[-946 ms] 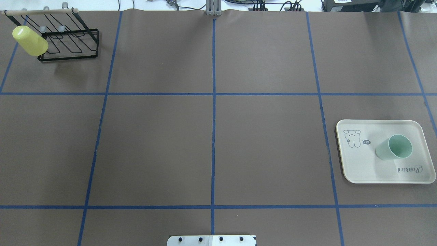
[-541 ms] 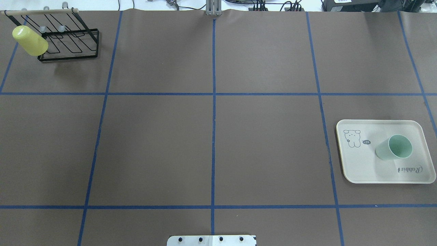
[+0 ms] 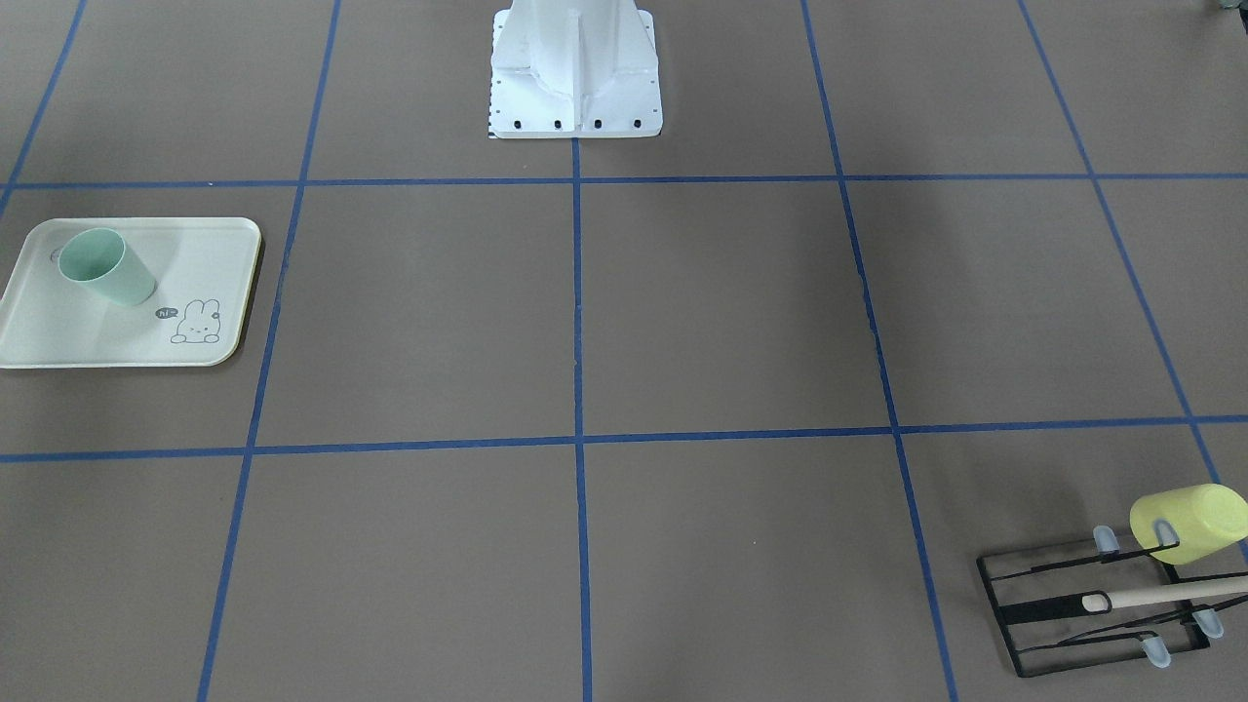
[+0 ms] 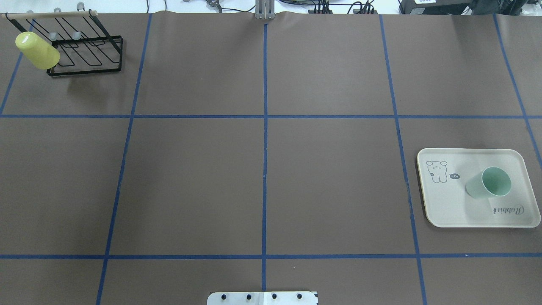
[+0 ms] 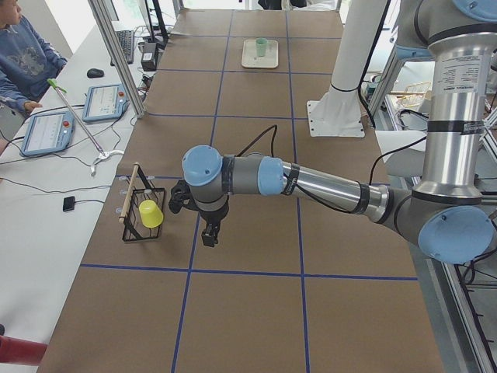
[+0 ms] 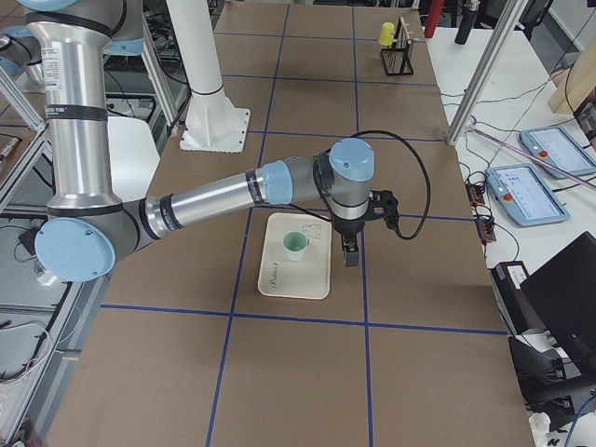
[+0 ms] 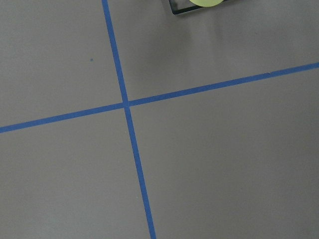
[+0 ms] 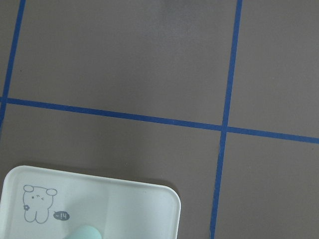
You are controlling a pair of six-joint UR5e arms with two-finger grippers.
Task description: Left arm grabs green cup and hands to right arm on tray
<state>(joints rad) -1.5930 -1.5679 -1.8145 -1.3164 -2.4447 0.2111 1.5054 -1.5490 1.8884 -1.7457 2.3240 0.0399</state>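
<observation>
The pale mint-green cup (image 4: pixel 487 184) stands upright on the cream tray (image 4: pixel 444 207) at the table's right side. Both also show in the front view: cup (image 3: pixel 102 265), tray (image 3: pixel 58 331). The right wrist view catches the tray's corner (image 8: pixel 124 199) and the cup's rim (image 8: pixel 87 233). My right gripper (image 6: pixel 350 256) hangs above the table just beside the tray. My left gripper (image 5: pixel 210 237) hangs above the table near the black rack. Both grippers show only in the side views, so I cannot tell whether they are open or shut. Neither holds anything that I can see.
A yellow-green cup (image 4: pixel 37 51) sits tilted on a black wire rack (image 4: pixel 89 55) at the far left corner. Blue tape lines divide the brown table. The robot's white base (image 3: pixel 575 78) stands at the near middle edge. An operator sits beyond the table's far edge.
</observation>
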